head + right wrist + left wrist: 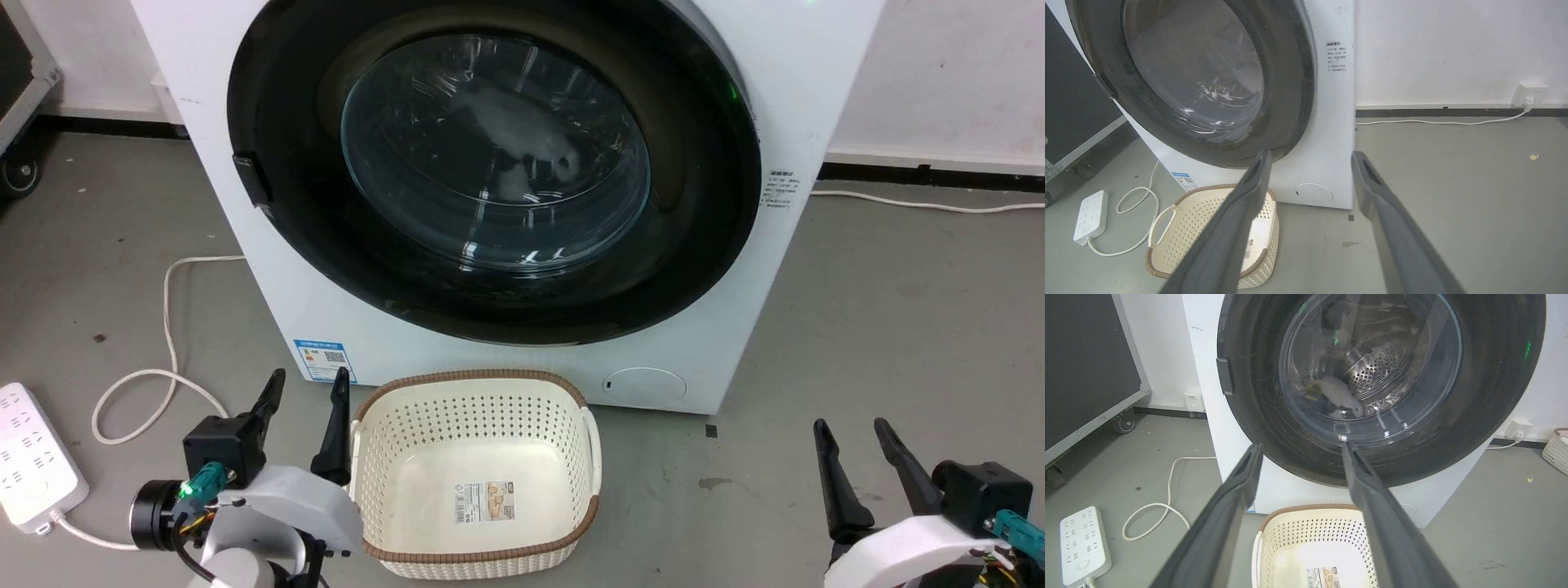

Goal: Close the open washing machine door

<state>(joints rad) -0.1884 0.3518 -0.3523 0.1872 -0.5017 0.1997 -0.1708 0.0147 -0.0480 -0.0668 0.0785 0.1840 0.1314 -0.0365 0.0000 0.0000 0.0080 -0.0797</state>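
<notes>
Your left claw [310, 377] and right claw [849, 425] rest spread, empty. Washing machine door [702, 245] looks shut; unlatched, it could swing open. Left claw could bump the nearby laundry basket [473, 377].

Grey floor [898, 327] bears washing machine [702, 359], cream basket [482, 416], power strip [33, 457], cable [169, 322]
</notes>
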